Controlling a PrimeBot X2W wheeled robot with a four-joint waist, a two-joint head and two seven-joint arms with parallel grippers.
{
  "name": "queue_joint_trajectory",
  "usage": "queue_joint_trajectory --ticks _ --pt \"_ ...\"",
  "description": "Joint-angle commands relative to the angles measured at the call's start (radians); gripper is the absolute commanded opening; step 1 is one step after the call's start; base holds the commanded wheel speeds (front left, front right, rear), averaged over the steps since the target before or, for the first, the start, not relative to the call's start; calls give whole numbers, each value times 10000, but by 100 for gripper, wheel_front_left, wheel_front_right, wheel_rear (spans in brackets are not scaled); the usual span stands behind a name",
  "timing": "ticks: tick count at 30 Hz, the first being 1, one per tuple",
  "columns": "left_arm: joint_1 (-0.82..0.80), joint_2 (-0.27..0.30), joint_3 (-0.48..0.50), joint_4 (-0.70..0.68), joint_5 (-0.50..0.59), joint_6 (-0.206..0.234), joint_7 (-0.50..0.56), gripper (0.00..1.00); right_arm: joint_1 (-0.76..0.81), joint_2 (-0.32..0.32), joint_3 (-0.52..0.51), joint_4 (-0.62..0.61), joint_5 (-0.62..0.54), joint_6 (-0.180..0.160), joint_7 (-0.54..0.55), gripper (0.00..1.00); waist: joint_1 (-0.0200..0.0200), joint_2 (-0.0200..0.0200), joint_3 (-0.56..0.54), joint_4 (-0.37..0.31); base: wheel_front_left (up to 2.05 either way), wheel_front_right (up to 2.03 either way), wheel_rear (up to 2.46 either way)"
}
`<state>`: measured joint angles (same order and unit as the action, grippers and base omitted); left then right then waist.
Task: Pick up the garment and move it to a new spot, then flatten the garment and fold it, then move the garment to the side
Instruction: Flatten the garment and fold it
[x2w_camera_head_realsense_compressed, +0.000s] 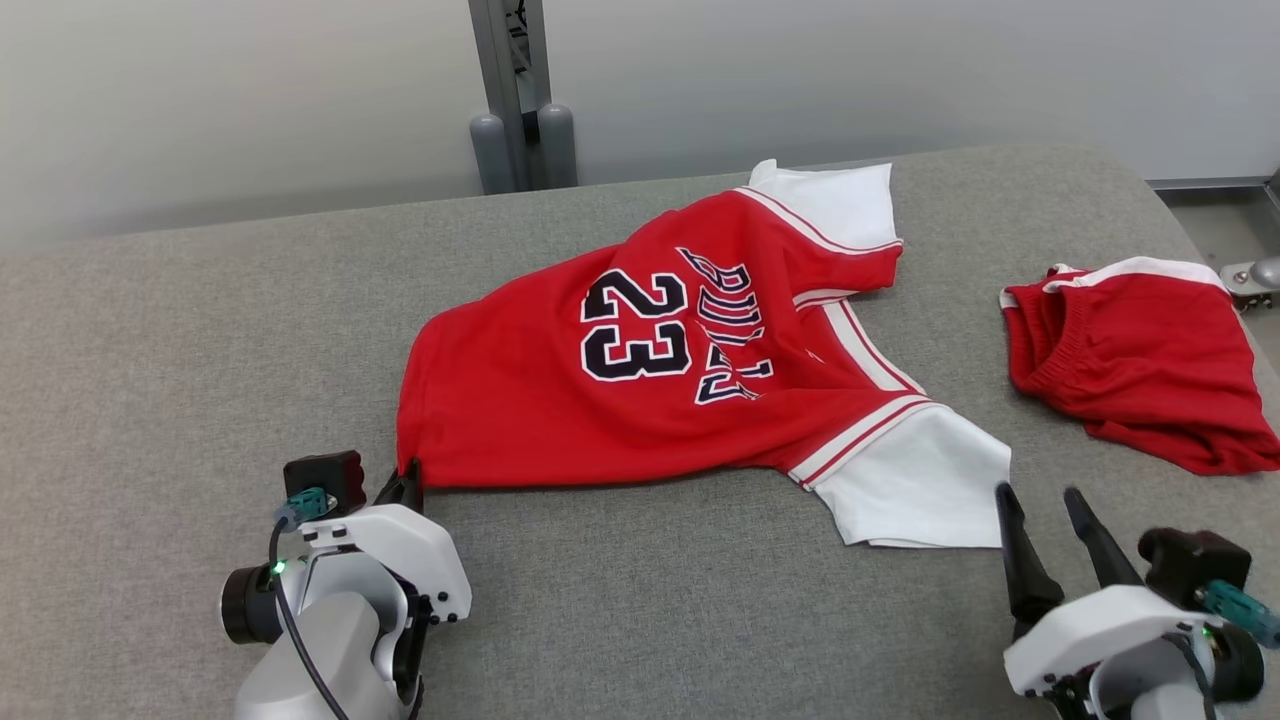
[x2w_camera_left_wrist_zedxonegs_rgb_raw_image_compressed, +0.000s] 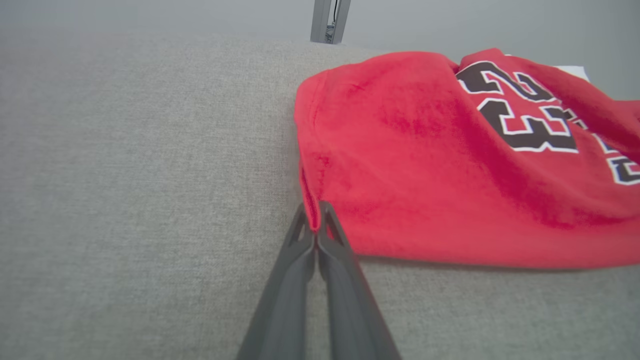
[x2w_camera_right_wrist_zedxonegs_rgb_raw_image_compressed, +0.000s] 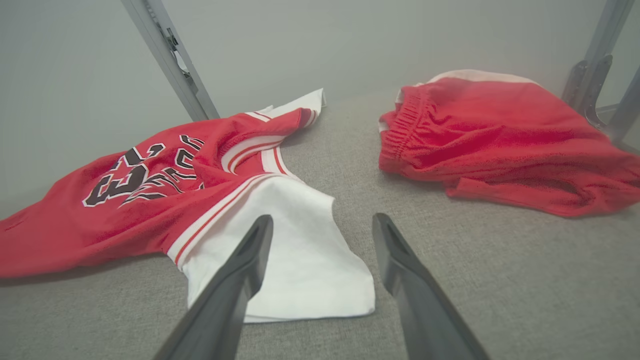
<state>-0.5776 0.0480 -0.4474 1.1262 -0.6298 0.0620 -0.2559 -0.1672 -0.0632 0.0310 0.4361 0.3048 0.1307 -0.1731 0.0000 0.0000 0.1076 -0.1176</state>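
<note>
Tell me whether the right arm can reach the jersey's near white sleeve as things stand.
Probably yes: the open right tool sits at the white sleeve's edge, with nothing in between.

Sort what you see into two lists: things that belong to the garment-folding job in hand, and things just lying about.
In the job: red jersey, pinched at its hem corner by the shut left gripper; open right gripper, poised by the white sleeve.
Lying about: red shorts, apart on the right; metal post behind the grey table.
</note>
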Motion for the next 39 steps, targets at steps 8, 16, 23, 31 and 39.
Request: queue_joint_trajectory --ticks 8,16,23,31,39 --pt "159 73 32 -184 51 147 -80 0 159 96 -882 1575 1583 3 379 100 0 0 -118 66 0 0 0" --pt "107 180 48 -385 298 178 -81 0 -461 83 -52 2679 3154 3 74 100 0 0 31 139 0 0 0" --pt "-62 177 -29 -384 425 106 -78 0 -913 47 347 3106 3858 3 -243 100 0 0 211 279 0 0 0" --pt "-31 173 -1 -355 490 102 -79 0 -1112 -181 787 3441 4361 3 -541 0 0 0 250 344 0 0 0" --pt "-28 163 39 -389 511 92 -79 0 -1229 -354 1068 3603 4656 3 -752 0 0 0 277 340 0 0 0"
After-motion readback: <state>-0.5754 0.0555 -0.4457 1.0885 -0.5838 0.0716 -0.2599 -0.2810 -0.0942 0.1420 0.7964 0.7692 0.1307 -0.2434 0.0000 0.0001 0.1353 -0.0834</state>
